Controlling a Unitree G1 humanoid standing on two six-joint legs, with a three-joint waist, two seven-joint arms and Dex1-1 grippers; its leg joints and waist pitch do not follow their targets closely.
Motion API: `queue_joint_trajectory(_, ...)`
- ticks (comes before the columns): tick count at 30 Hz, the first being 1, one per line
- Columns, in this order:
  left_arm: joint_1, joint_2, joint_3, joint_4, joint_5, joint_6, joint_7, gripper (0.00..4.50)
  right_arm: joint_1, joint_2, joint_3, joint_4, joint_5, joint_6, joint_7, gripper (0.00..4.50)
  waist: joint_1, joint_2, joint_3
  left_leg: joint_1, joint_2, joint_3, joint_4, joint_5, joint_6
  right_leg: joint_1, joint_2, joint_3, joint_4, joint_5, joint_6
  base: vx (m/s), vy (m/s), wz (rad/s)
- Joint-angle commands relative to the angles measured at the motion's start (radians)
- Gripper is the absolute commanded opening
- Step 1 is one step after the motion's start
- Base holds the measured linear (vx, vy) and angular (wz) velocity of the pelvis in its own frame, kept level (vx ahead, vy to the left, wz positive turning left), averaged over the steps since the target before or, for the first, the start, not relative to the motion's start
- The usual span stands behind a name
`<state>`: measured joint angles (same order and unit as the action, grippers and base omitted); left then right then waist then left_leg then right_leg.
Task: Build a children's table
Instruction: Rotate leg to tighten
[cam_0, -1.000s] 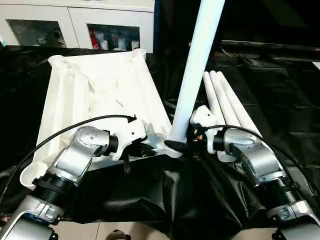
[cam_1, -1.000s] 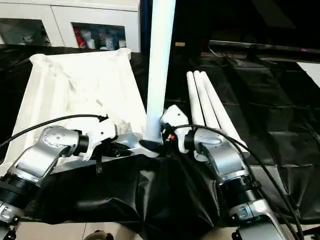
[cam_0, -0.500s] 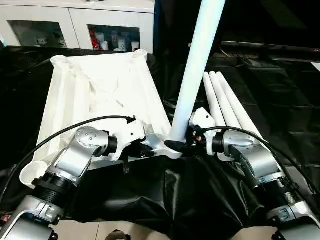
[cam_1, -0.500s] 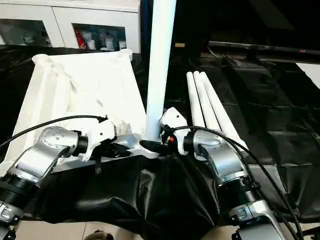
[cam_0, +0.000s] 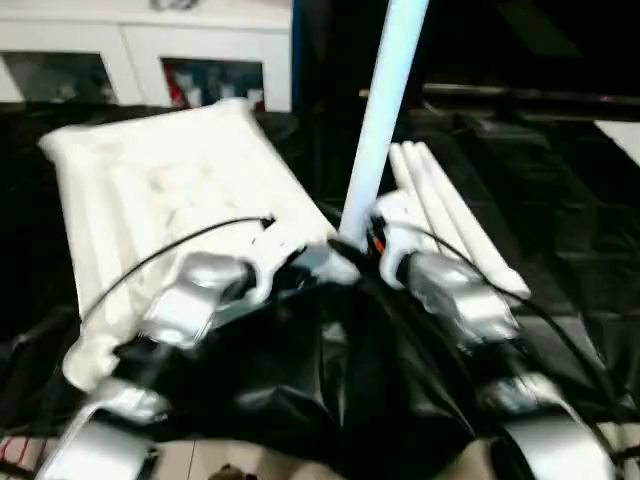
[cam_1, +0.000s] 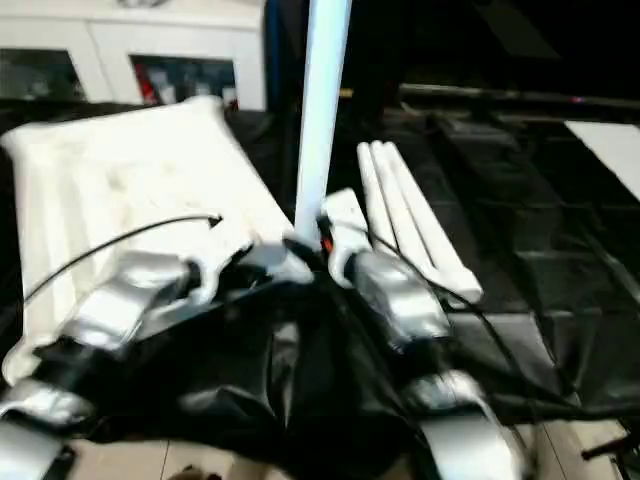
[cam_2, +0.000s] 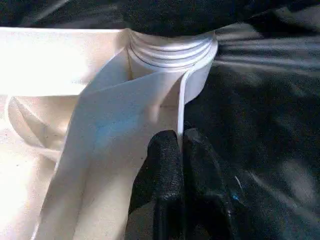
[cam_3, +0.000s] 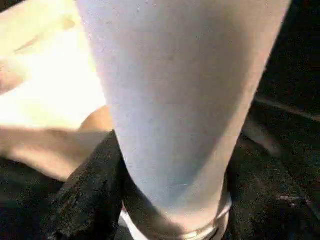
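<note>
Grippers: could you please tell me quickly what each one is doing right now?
Left gripper: fingers shut on the tabletop's thin rib.
Right gripper: fingers around the base of the upright leg, holding it.

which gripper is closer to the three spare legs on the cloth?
Right. The right gripper holds the upright leg just beside the spare legs; the left gripper pinches the tabletop rim, farther away.

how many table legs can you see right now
4. One leg stands upright in the tabletop's near corner socket, with the right claw at its base. Three legs lie side by side on the black sheet beside it.
</note>
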<state>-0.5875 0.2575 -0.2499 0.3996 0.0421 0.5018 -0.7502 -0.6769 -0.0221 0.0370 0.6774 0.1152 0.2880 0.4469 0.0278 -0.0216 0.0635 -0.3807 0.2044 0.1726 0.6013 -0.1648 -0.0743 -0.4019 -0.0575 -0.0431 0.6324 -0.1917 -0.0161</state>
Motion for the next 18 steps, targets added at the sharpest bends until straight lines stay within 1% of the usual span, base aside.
queue_joint_trajectory(1,-0.058,-0.059,0.031,-0.025,0.001,0.024,0.106,0.0,-0.007,0.086,0.042,0.102,0.023,0.035,-0.03,2.52,0.003,0.005,-0.073,0.017,0.019,-0.004,-0.069,-0.209,-0.024,0.048,-0.07,0.041,-0.08,-0.189,-0.209,0.0,0.0,0.0)
queue_joint_trajectory(2,-0.064,-0.086,0.03,-0.025,0.003,0.042,0.13,0.0,-0.033,0.107,0.035,0.151,0.01,0.029,-0.067,2.52,0.002,0.005,-0.072,0.016,0.019,-0.004,-0.069,-0.209,-0.022,0.047,-0.069,0.041,-0.081,-0.186,-0.209,0.0,0.0,0.0)
queue_joint_trajectory(3,-0.064,-0.103,0.025,-0.027,0.005,0.05,0.142,0.0,-0.048,0.116,0.035,0.178,0.0,0.02,-0.08,2.52,0.005,0.002,-0.075,0.016,0.019,-0.004,-0.068,-0.196,-0.017,0.049,-0.07,0.041,-0.079,-0.17,-0.208,0.0,0.0,0.0)
queue_joint_trajectory(5,-0.063,-0.119,0.018,-0.029,0.009,0.056,0.153,0.0,-0.063,0.127,0.032,0.204,-0.006,0.006,-0.085,2.52,0.007,0.004,-0.076,0.016,0.019,-0.002,-0.067,-0.185,-0.007,0.048,-0.068,0.04,-0.078,-0.135,-0.211,0.0,0.0,0.0)
queue_joint_trajectory(6,-0.06,-0.127,0.011,-0.028,0.016,0.055,0.162,0.0,-0.08,0.14,0.019,0.227,-0.002,-0.006,-0.08,2.82,0.009,0.0,-0.076,0.014,0.018,-0.002,-0.067,-0.177,0.0,0.05,-0.069,0.04,-0.076,-0.122,-0.212,0.0,0.0,0.0)
queue_joint_trajectory(7,-0.058,-0.128,0.007,-0.027,0.023,0.053,0.17,0.0,-0.092,0.147,0.01,0.242,0.0,-0.016,-0.074,2.82,0.01,-0.001,-0.076,0.014,0.019,-0.002,-0.067,-0.178,0.004,0.05,-0.069,0.039,-0.076,-0.119,-0.213,0.0,0.0,0.0)
queue_joint_trajectory(8,-0.055,-0.12,0.002,-0.025,0.03,0.038,0.17,0.0,-0.094,0.15,0.005,0.243,0.004,-0.018,-0.065,2.82,0.01,0.0,-0.075,0.014,0.018,-0.002,-0.068,-0.182,0.005,0.05,-0.07,0.039,-0.077,-0.125,-0.212,0.0,0.0,0.0)
queue_joint_trajectory(10,-0.052,-0.109,-0.001,-0.025,0.036,0.026,0.168,0.0,-0.098,0.151,0.002,0.246,0.004,-0.024,-0.056,3.22,0.011,-0.001,-0.073,0.015,0.019,-0.003,-0.07,-0.197,0.004,0.049,-0.069,0.039,-0.08,-0.155,-0.203,0.0,0.0,0.0)
queue_joint_trajectory(11,-0.05,-0.099,-0.001,-0.029,0.037,0.024,0.163,0.0,-0.1,0.147,0.007,0.246,-0.004,-0.033,-0.052,3.22,0.01,0.0,-0.073,0.015,0.019,-0.003,-0.07,-0.207,0.001,0.048,-0.07,0.039,-0.081,-0.17,-0.199,0.0,0.0,0.0)
queue_joint_trajectory(12,-0.047,-0.089,-0.007,-0.033,0.039,0.004,0.151,0.0,-0.1,0.143,0.011,0.244,-0.009,-0.039,-0.05,3.31,0.009,0.001,-0.073,0.015,0.019,-0.004,-0.071,-0.215,-0.002,0.047,-0.071,0.039,-0.083,-0.183,-0.196,0.0,0.0,0.0)
queue_joint_trajectory(13,-0.037,-0.073,-0.011,-0.045,0.04,-0.005,0.131,0.0,-0.1,0.132,0.019,0.238,-0.014,-0.054,-0.027,3.31,0.009,0.002,-0.074,0.015,0.02,-0.004,-0.071,-0.215,-0.003,0.047,-0.071,0.039,-0.082,-0.181,-0.196,0.0,0.0,0.0)
queue_joint_trajectory(15,-0.031,-0.063,-0.01,-0.051,0.039,-0.006,0.118,0.0,-0.098,0.122,0.025,0.228,-0.014,-0.063,-0.004,3.31,0.007,0.001,-0.074,0.011,0.02,-0.005,-0.072,-0.206,-0.002,0.049,-0.07,0.039,-0.079,-0.165,-0.198,0.0,0.0,0.0)
queue_joint_trajectory(16,-0.023,-0.051,-0.012,-0.062,0.034,-0.012,0.1,0.0,-0.09,0.11,0.035,0.208,-0.013,-0.061,0.024,3.31,0.008,0.006,-0.075,0.013,0.02,-0.004,-0.07,-0.201,-0.001,0.048,-0.071,0.039,-0.078,-0.149,-0.204,0.0,0.0,0.0)
queue_joint_trajectory(17,-0.016,-0.041,-0.014,-0.071,0.03,-0.015,0.084,0.0,-0.081,0.097,0.045,0.19,-0.013,-0.06,0.051,3.31,0.008,0.004,-0.076,0.012,0.021,-0.004,-0.07,-0.192,0.004,0.051,-0.07,0.038,-0.076,-0.126,-0.209,0.0,0.0,0.0)
queue_joint_trajectory(18,-0.006,-0.023,-0.021,-0.082,0.026,-0.046,0.052,0.0,-0.069,0.077,0.059,0.166,-0.017,-0.065,0.096,3.31,0.007,0.003,-0.076,0.012,0.021,-0.003,-0.069,-0.188,0.008,0.051,-0.069,0.039,-0.076,-0.116,-0.212,0.0,0.0,0.0)
